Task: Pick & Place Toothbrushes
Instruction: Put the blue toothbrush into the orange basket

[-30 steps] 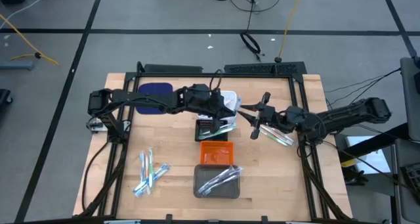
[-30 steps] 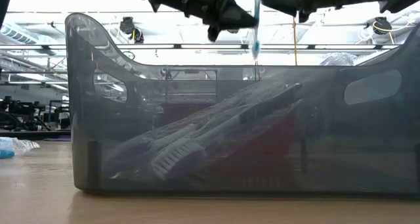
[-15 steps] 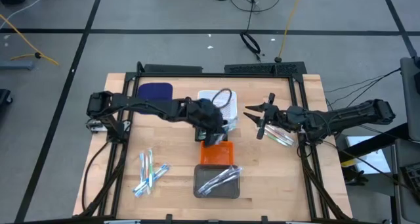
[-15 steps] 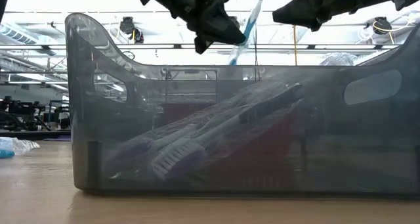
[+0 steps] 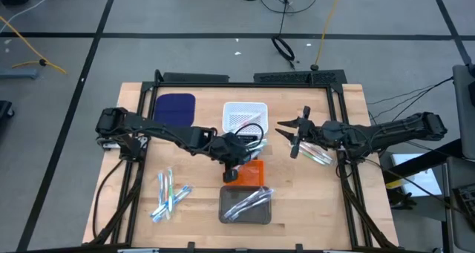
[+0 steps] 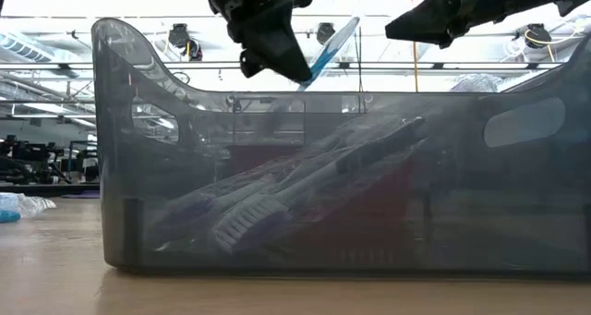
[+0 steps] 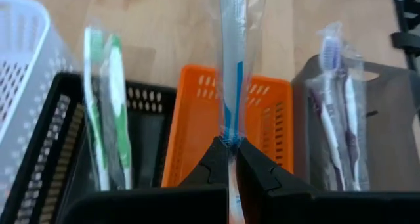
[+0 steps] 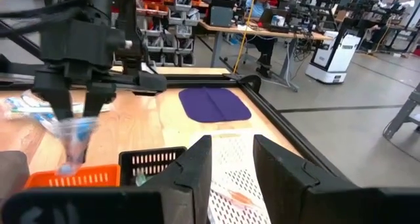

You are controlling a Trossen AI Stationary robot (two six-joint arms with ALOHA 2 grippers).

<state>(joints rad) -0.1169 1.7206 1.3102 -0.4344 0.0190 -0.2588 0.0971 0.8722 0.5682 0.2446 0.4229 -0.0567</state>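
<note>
Left wrist view | blue toothbrush [image 7: 233,86] pinched in left pincer [image 7: 230,159]

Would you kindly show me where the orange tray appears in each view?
High view: orange tray at centre, partly under the left gripper.
Low view: not discernible behind the grey bin.
Left wrist view: centre.
Right wrist view: lower left.
Shared landmark: black tray beside it.

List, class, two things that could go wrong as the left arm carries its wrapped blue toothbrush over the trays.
1. The left gripper pinches the toothbrush only at its lower end; it may swing or slip out.
2. The orange tray sits close between the black tray and grey tray, so a drop could land in the wrong one.
</note>
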